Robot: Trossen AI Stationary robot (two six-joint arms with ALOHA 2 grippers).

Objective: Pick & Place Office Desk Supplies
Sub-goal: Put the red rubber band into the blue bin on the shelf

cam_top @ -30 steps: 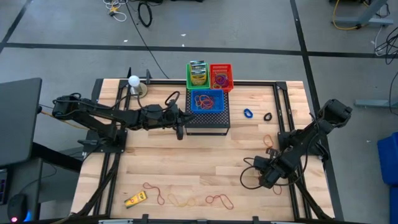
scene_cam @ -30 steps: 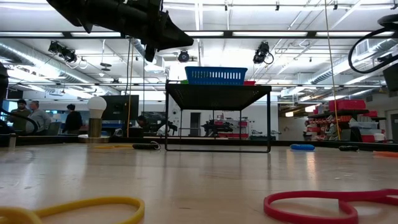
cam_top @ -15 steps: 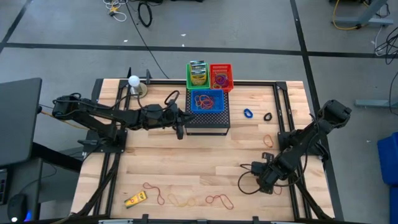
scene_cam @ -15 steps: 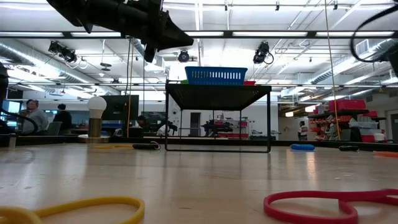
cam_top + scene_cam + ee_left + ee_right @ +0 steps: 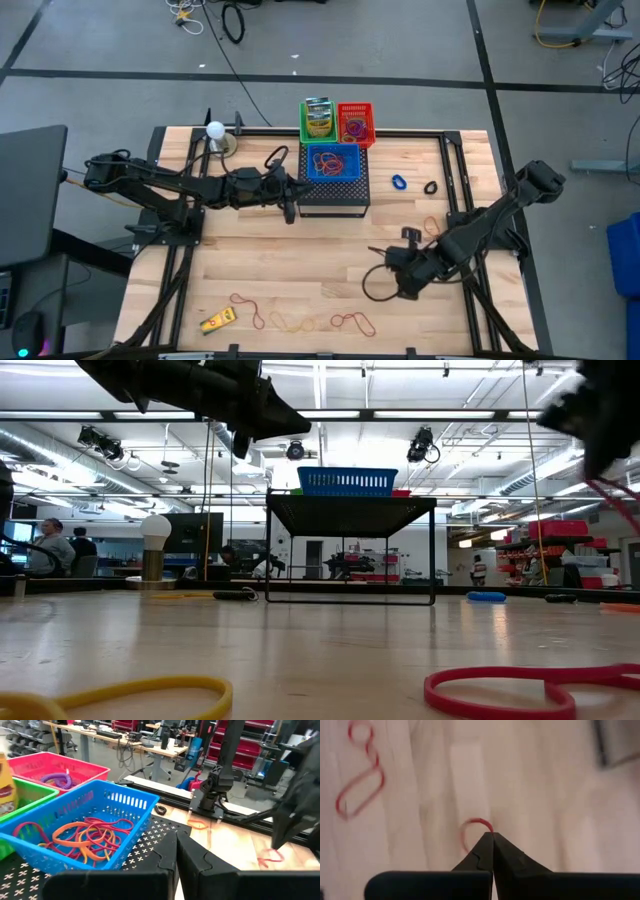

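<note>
Right arm: since the earlier pictures your right gripper (image 5: pixel 400 280) is swinging leftward across the table (image 5: pixel 300 270), from the right edge toward the front middle.
Right gripper state: its fingers (image 5: pixel 485 852) are pressed together, pinching a thin red rubber band (image 5: pixel 472 827) whose loop is sticking out past the tips.
Left arm: nothing is changing here; your left gripper (image 5: pixel 290 200) is hanging beside the left side of the black mesh box (image 5: pixel 335 195), matching a second ago.
Left gripper state: its fingers (image 5: pixel 195 857) are meeting with no gap and nothing between them.
Baskets: you are looking at three on the mesh box, one blue basket (image 5: pixel 332 162), one green basket (image 5: pixel 318 120), one red basket (image 5: pixel 355 122).
Basket contents: the blue one is holding a tangle of red and orange bands (image 5: pixel 87 837); the green one is holding a printed box; the red one is holding a purple coil (image 5: pixel 55 777).
Rings right of the box: one blue ring (image 5: pixel 399 183) and one black ring (image 5: pixel 431 187) are lying apart on the wood.
Loose band: one orange band (image 5: pixel 431 225) is lying near the right rail.
Front edge: several bands (image 5: pixel 300 318) are lying in a loose row, three in all, with one yellow item (image 5: pixel 217 321) at their left end.
Back left: one white bulb (image 5: pixel 214 130) is standing on the table corner.
Background: a person (image 5: pixel 45 545) is shifting slightly in the room beyond.
</note>
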